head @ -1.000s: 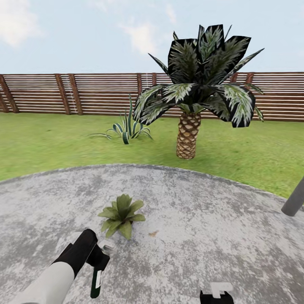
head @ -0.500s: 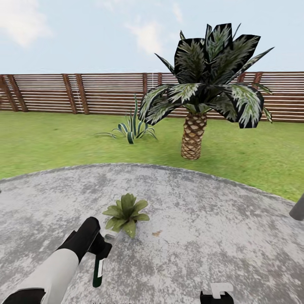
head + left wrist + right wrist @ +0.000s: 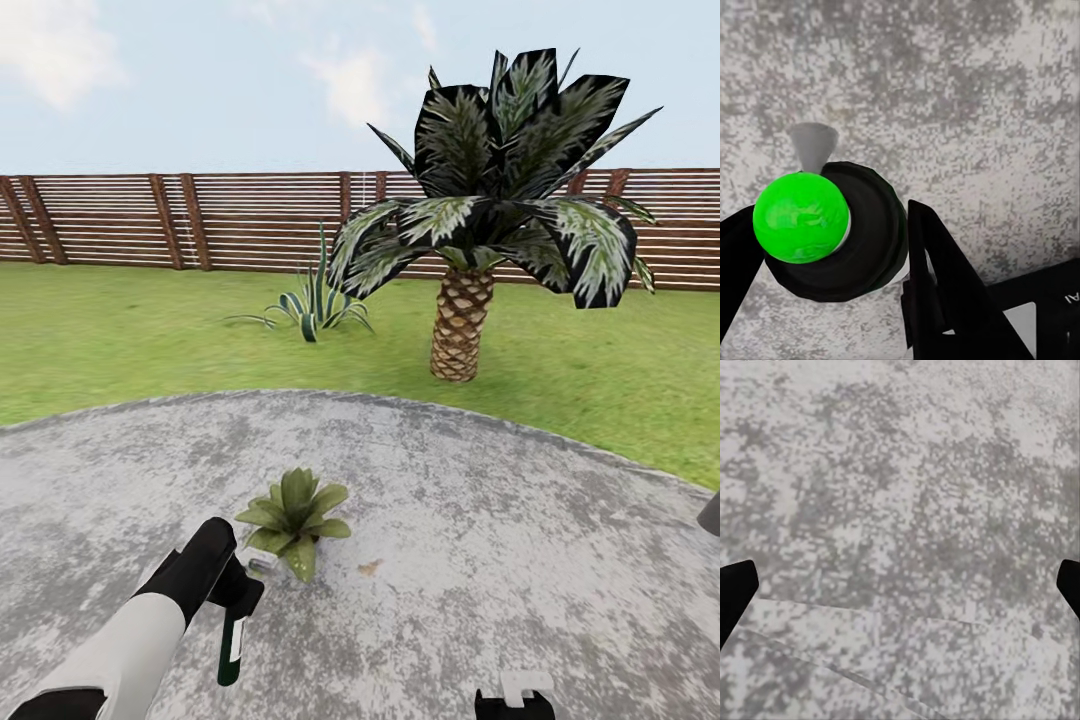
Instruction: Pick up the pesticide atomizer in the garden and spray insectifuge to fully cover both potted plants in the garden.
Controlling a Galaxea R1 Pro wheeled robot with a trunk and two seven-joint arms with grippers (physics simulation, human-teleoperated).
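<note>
Item: pesticide atomizer (image 3: pixel 231 640), slim dark-green bottle with a white band. It hung roughly upright over the stone patio (image 3: pixel 480 560), gripped in the left gripper (image 3: pixel 238 596), its grey nozzle pointing at the potted plant (image 3: pixel 293 519) and lying just beside that plant's lowest leaves. In the left wrist view the atomizer (image 3: pixel 832 232) was seen end-on, a bright green round cap on a dark body, with a black finger (image 3: pixel 945 292) pressed to either side and the grey nozzle cone projecting over the mottled stone.

Item: potted plant, a low rosette of pointed green leaves, standing on the patio just beyond the atomizer.

Item: right gripper (image 3: pixel 900 585). Its two dark fingertips sat at opposite edges of the right wrist view, spread wide, with nothing but patio stone between them.

Item: palm (image 3: pixel 470 250), thick-trunked, on the lawn (image 3: pixel 120 330) well beyond the potted plant. A spiky striped plant (image 3: pixel 310 305) stood on the grass beside the palm. A brown slat fence (image 3: pixel 200 225) ran behind both.
</note>
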